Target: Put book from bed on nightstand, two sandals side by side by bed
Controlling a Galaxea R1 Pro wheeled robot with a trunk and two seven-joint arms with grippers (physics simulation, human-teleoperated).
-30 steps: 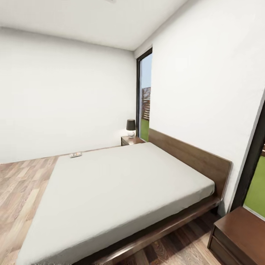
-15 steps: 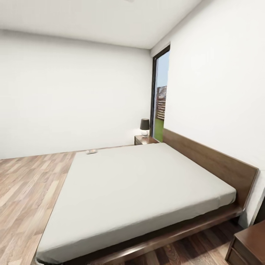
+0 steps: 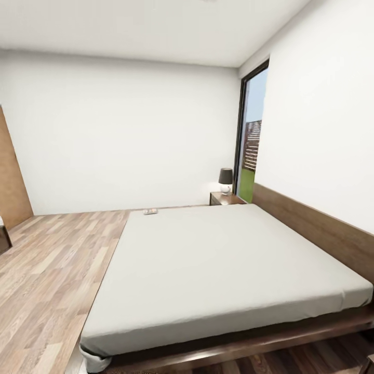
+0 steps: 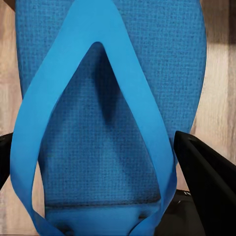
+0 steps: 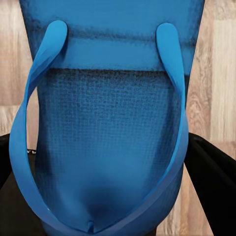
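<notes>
End effectors [image 4: 98, 196] [image 5: 105, 196] each clamp a blue sandal [image 4: 113, 64] [image 5: 113, 98].

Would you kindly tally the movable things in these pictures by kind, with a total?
Blue sandals: 2, one in the left pincer, one in the right pincer
Book: 1, at the bed's far corner
Table lamp: 1, on the nightstand
Total: 4
</notes>
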